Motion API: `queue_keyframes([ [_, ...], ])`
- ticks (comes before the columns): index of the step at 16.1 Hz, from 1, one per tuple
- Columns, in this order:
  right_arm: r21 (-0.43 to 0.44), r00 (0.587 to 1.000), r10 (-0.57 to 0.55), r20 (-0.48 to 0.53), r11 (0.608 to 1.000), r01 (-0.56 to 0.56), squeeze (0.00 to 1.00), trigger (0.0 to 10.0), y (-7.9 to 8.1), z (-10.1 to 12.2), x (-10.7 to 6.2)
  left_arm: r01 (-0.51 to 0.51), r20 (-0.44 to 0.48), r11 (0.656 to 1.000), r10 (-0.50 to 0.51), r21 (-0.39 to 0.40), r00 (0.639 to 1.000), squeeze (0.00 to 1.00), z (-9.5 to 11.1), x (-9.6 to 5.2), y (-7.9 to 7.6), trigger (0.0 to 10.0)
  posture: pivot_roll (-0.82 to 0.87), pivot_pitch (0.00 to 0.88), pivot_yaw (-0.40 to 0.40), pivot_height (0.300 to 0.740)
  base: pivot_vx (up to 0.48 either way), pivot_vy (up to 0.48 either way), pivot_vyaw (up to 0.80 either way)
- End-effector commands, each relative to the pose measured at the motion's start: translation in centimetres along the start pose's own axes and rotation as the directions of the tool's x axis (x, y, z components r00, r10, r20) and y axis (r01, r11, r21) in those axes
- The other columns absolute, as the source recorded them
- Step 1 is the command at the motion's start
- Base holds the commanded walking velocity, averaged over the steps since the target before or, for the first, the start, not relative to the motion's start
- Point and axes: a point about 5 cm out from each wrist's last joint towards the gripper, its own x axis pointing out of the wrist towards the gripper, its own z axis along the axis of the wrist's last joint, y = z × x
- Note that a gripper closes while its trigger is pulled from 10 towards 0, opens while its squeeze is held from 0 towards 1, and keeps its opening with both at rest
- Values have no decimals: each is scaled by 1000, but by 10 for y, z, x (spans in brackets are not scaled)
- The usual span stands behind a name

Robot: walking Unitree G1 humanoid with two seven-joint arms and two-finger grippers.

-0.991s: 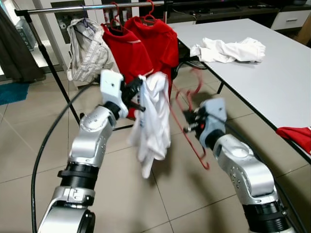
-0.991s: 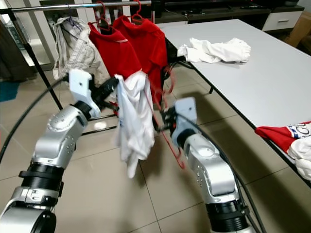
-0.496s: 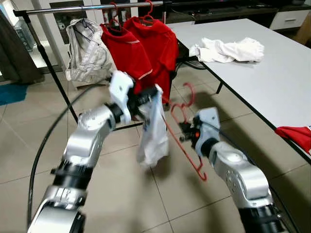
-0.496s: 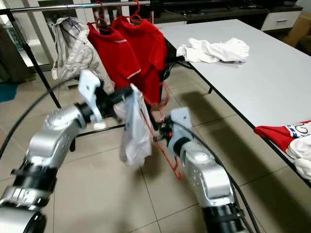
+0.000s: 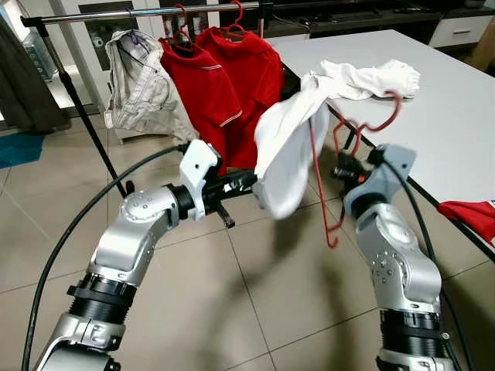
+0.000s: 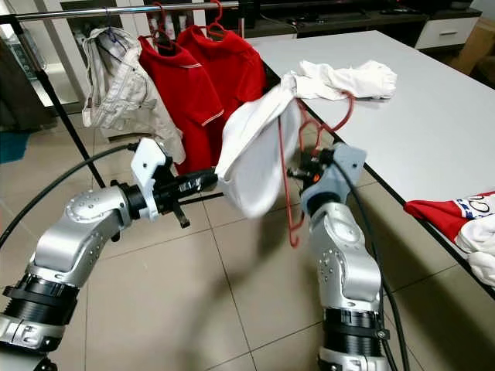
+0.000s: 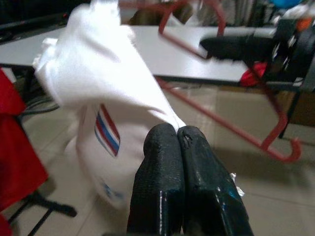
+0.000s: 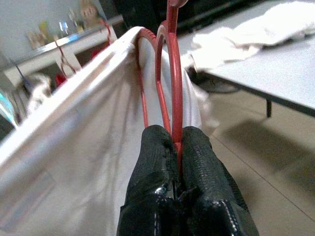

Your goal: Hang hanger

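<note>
Right claw [image 8: 174,147] pinches red hanger [image 5: 329,182] wire, left claw [image 7: 178,135] clamps white shirt [image 5: 288,151] hem. Shirt half-on: seat shoulders, then hook onto rail [image 5: 139,12], top of frame.

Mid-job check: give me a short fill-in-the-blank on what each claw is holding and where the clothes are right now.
1. The right claw is shut on the thin ____ plastic hanger.
2. The left claw pinches the ____ cloth shirt with a striped patch.
3. Two ____ shirts hang on the metal rail.
4. Another white garment lies on the grey ____.

Missing words: red; white; red; table
</note>
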Motion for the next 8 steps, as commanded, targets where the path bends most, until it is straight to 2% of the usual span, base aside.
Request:
queue_keyframes([
  [1, 34, 994, 25, 106, 999, -29, 0, 10000, 4, 18, 0, -18, -32, 1000, 18, 16, 999, 0, -5, -2, 1, 0, -128, 0, 24, 740, 0, 0, 0],
  [2, 16, 991, 95, 92, 995, -97, 0, 10000, 13, 17, -1, -56, -22, 998, 57, 33, 998, 0, -4, -1, 2, 0, -130, 0, 25, 740, 0, 0, 0],
  [3, -83, 989, 147, 10, 986, -146, 0, 10000, 19, 6, -1, -106, 7, 993, 106, 48, 994, 0, 0, 1, 6, 0, -131, 0, 27, 740, 0, 0, 0],
  [4, -105, 993, 115, 28, 988, -111, 0, 10000, 17, 2, -2, -214, 59, 975, 210, 59, 976, 0, 9, 1, 18, 0, -127, 0, 25, 740, 0, 0, 0],
  [5, -125, 994, 111, -24, 986, -113, 0, 10000, 15, -6, -3, -333, 130, 941, 323, 64, 937, 0, 22, -4, 35, 0, -127, 0, 28, 740, 0, 0, 0],
  [6, -147, 992, 112, -57, 982, -119, 0, 10000, 15, -10, -3, -367, 156, 928, 354, 63, 922, 0, 27, -6, 40, 0, -127, 0, 28, 740, 0, 0, 0],
  [7, -219, 987, 80, -142, 970, -110, 0, 10000, 8, -23, -4, -421, 193, 905, 403, 61, 895, 0, 36, -11, 50, 0, -124, 0, 28, 740, 0, 0, 0],
  [8, -219, 984, 58, -166, 971, -94, 0, 10000, 4, -27, -5, -439, 206, 896, 418, 66, 885, 0, 40, -13, 55, 0, -122, 0, 28, 740, 0, 0, 0],
])
